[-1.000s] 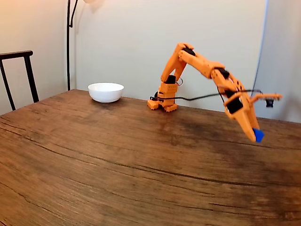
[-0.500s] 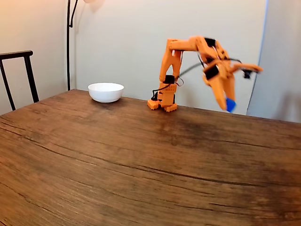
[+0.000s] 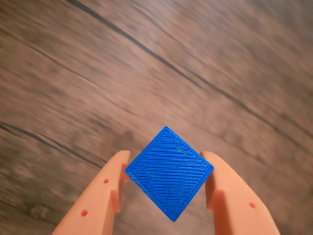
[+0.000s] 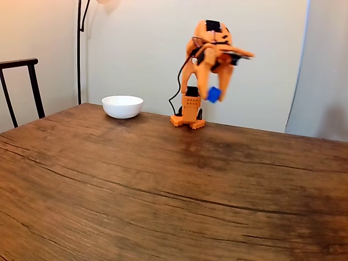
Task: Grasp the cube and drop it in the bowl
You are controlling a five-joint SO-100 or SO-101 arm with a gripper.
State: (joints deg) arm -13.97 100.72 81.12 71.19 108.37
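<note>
In the wrist view we see the gripper (image 3: 168, 196) pinching the blue cube (image 3: 169, 179) by two corners, a hold that could let it twist free. In the fixed view we find what that misses: the white bowl (image 4: 122, 106), well left on the worktop (image 4: 163, 185), the cube aloft.

Table (image 4: 136, 196): dark brown wood, heavy grain, long dark cracks running across top; fills lower part of fixed view. Same wood (image 3: 146, 73) seen blurred in wrist view, dark grain lines running diagonally. Chair (image 4: 22, 87): black frame, at table's left edge, backrest rail and uprights visible. Lamp pole (image 4: 79, 51): thin, black, standing behind table's far left corner. Wall (image 4: 136, 43): plain, pale cream, behind table. Darker grey panel (image 4: 321, 65) behind table's far right side.
</note>
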